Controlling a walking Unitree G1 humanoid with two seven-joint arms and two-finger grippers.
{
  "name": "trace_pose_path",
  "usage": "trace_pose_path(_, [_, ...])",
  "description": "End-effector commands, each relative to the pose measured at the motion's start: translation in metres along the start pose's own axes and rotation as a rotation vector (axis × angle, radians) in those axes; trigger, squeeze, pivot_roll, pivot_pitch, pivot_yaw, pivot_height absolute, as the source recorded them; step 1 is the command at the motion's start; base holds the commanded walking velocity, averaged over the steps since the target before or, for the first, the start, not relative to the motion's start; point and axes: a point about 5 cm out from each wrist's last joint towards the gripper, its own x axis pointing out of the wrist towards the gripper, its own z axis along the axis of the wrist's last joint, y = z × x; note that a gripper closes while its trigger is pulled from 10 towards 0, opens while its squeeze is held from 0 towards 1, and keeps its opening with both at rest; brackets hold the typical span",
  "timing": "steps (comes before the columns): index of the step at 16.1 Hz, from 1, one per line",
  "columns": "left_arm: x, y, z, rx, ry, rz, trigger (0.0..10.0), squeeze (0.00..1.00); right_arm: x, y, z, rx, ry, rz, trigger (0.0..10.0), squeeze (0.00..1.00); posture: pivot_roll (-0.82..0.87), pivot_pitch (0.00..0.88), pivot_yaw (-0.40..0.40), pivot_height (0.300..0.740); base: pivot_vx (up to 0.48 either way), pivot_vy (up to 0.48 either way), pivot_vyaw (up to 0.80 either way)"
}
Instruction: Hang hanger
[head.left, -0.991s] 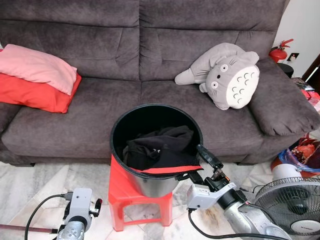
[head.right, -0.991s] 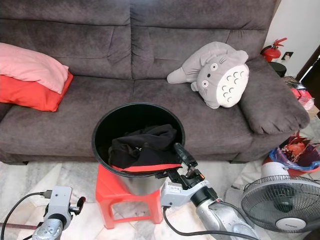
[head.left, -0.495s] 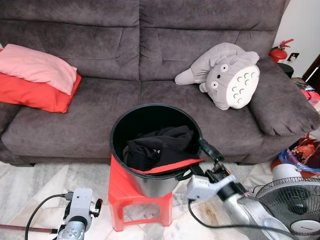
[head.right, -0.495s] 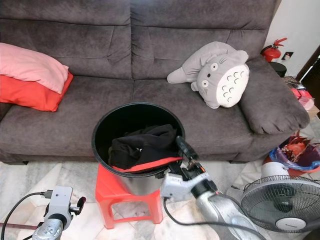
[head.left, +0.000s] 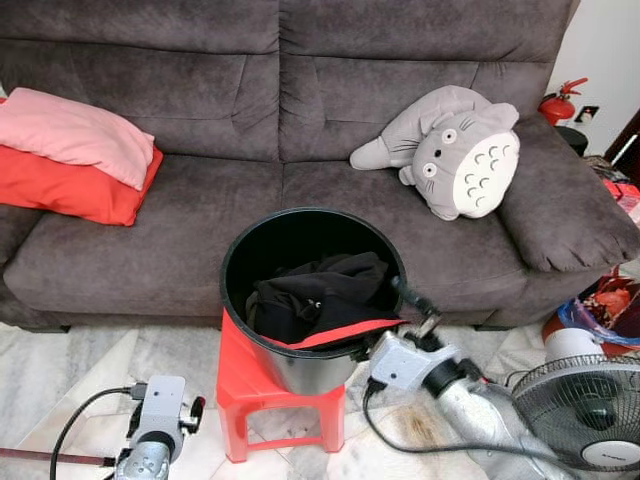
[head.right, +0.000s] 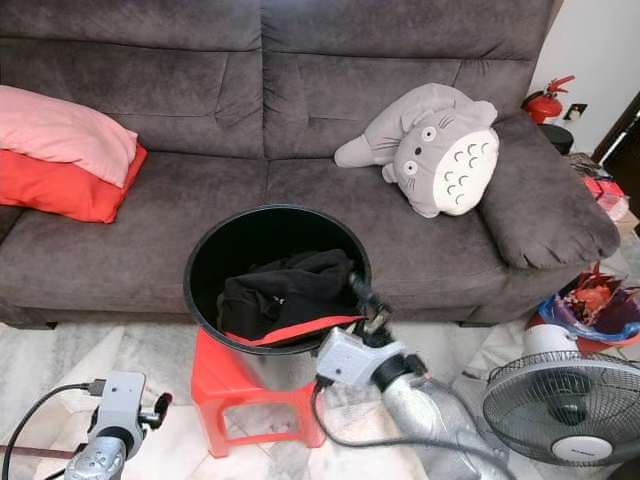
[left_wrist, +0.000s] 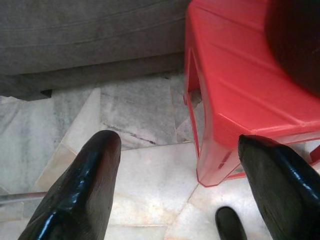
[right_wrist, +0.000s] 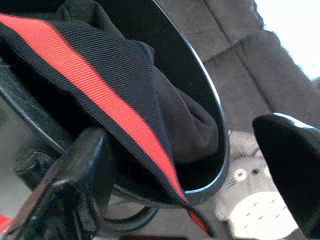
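Left eye view: a black bucket stands on a red stool, in the lower centre of the frame.
Garment: a black garment with a red band lies inside the bucket; the band hangs over the front rim.
Hanger: I cannot make one out.
Right gripper: fingers apart, one on each side of the band at the rim; I cannot tell if they touch it.
Left gripper: fingers wide apart, holding nothing, high over the marble floor beside the stool.
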Motion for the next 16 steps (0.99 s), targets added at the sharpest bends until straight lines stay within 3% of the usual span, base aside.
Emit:
trace_pose_path(1, [-0.002, 0.001, -0.004, 0.002, 0.016, -0.002, 10.0, 0.0, -0.006, 0.01, -0.004, 0.045, 0.031, 0.081, 10.0, 0.0, -0.07, 0.164, -0.003, 0.74, 0.0, 0.0, 0.0])
trace_pose_path(4, [-0.001, 0.0, -0.003, 0.003, 0.015, -0.007, 10.0, 0.0, -0.009, 0.006, -0.012, 0.03, 0.063, 0.128, 9.6, 0.0, -0.08, 0.161, -0.002, 0.74, 0.0, 0.0, 0.0])
trace_pose_path(5, [-0.001, -0.001, -0.003, 0.003, 0.015, -0.008, 10.0, 0.0, -0.008, 0.001, -0.016, 0.016, 0.085, 0.115, 2.7, 0.0, -0.08, 0.157, -0.002, 0.74, 0.0, 0.0, 0.0])
trace_pose_path(6, [-0.001, -0.002, -0.003, 0.001, 0.014, -0.009, 10.0, 0.0, -0.008, -0.002, -0.018, 0.002, 0.089, 0.127, 0.0, 0.0, -0.08, 0.155, -0.003, 0.74, 0.0, 0.0, 0.0])
trace_pose_path(12, [-0.001, -0.003, -0.003, -0.002, 0.014, -0.008, 10.0, 0.0, -0.007, -0.015, -0.034, -0.088, 0.14, 0.202, 0.0, 0.0, -0.08, 0.154, -0.008, 0.74, 0.0, 0.0, 0.0])
trace_pose_path(16, [-0.001, -0.003, -0.003, -0.002, 0.014, -0.006, 10.0, 0.0, -0.003, -0.021, -0.035, -0.096, 0.142, 0.209, 0.0, 0.0, -0.07, 0.159, -0.007, 0.74, 0.0, 0.0, 0.0])
